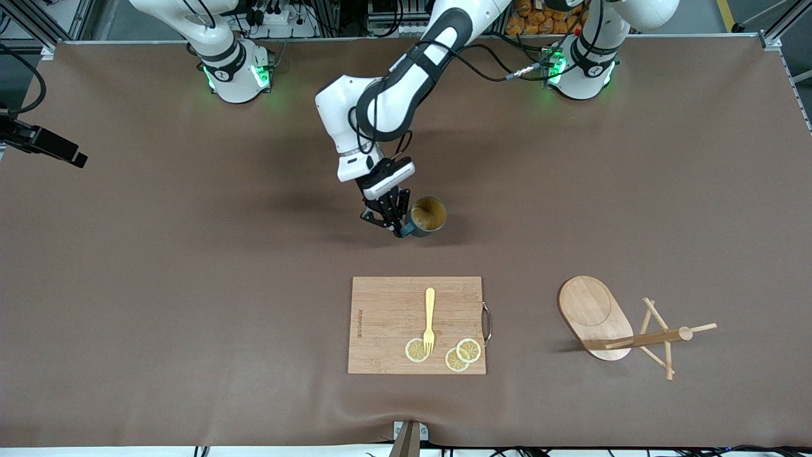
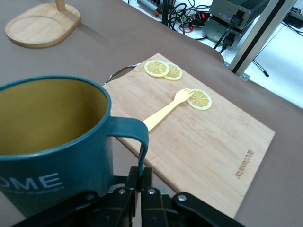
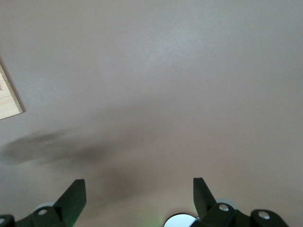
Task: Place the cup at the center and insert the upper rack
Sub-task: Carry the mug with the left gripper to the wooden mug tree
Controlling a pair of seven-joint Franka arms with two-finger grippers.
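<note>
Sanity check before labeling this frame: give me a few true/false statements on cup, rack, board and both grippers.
1. The left gripper is shut on the handle of the cup. True.
2. The upper rack stands upright on its base. False: it lies tipped on its side, toward the left arm's end of the table.
3. A yellow fork and three lemon slices lie on the cutting board. True.
4. The right gripper holds the rack. False: its fingers are open, over bare table.
5. The cup sits on the cutting board. False: it is farther from the front camera than the board.
</note>
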